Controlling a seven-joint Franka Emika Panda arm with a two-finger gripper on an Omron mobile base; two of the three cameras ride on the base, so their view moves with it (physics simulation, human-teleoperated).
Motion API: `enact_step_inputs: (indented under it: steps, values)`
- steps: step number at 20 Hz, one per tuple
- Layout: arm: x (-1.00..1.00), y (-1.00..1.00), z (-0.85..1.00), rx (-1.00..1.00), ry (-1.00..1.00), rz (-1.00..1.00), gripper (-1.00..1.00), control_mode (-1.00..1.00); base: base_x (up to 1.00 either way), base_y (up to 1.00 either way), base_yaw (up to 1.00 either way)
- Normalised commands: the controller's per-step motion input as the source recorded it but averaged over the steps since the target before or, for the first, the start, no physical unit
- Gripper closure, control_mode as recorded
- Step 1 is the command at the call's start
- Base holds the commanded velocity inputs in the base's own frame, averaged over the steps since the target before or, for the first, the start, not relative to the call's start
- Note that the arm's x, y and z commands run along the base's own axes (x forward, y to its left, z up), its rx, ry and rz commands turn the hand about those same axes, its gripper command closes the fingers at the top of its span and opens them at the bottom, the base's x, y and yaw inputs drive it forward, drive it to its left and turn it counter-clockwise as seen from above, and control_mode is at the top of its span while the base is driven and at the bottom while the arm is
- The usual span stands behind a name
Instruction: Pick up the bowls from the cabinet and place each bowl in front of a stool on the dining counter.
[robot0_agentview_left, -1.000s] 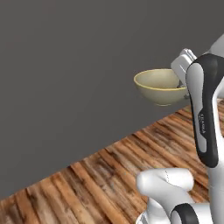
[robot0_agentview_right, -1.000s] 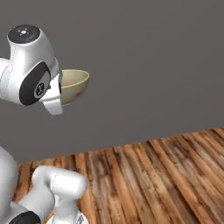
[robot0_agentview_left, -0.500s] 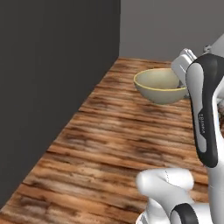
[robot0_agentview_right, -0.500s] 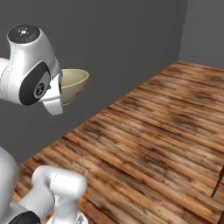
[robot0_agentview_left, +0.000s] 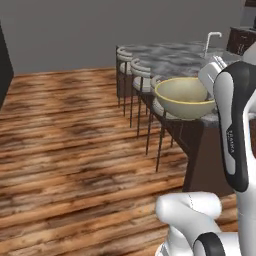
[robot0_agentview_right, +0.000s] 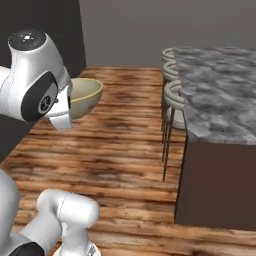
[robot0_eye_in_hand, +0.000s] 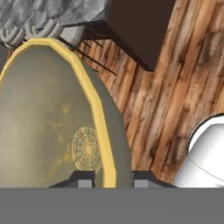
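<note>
The olive-tan bowl (robot0_agentview_left: 184, 96) with its yellowish rim hangs in the air, held level by my gripper (robot0_eye_in_hand: 111, 179), which is shut on its rim. From the other side the bowl (robot0_agentview_right: 84, 95) juts out past the arm's wrist. In the hand view the bowl (robot0_eye_in_hand: 48, 122) takes up the left half, with one fingertip (robot0_eye_in_hand: 83, 179) inside the rim and the other outside. The dining counter (robot0_agentview_right: 220, 95), a grey-and-black marbled slab on a dark wood base, stands ahead to the right. Its tap (robot0_agentview_left: 212, 40) rises at the far end. The painted bowl and the cabinet are out of view.
Three round stools (robot0_agentview_left: 142, 70) on thin dark legs line the counter's left side, seen again as stools (robot0_agentview_right: 172, 75) from the right. A plank wood floor (robot0_agentview_left: 65, 140) spreads to the left. A dark wall panel (robot0_agentview_right: 35, 20) stands behind the arm.
The base has turned, so the whole scene has swung: the dark wall gave way to the wood floor, stools and dining counter. The bowl stays in the gripper as before.
</note>
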Motion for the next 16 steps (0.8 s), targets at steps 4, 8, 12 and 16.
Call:
enact_step_inputs:
  steps: [4, 8, 12, 16]
  values:
    - [0.00, 0.00, 0.00, 0.00, 0.00, 0.00, 1.00, 1.00, 0.44, 0.50, -0.66]
    - [0.00, 0.00, 0.00, 0.00, 0.00, 0.00, 1.00, 1.00, 0.61, 0.77, -0.68]
    - [0.00, 0.00, 0.00, 0.00, 0.00, 0.00, 1.00, 1.00, 0.94, 0.89, -0.61]
    - [0.00, 0.00, 0.00, 0.00, 0.00, 0.00, 1.00, 1.00, 0.73, 0.90, -0.62]
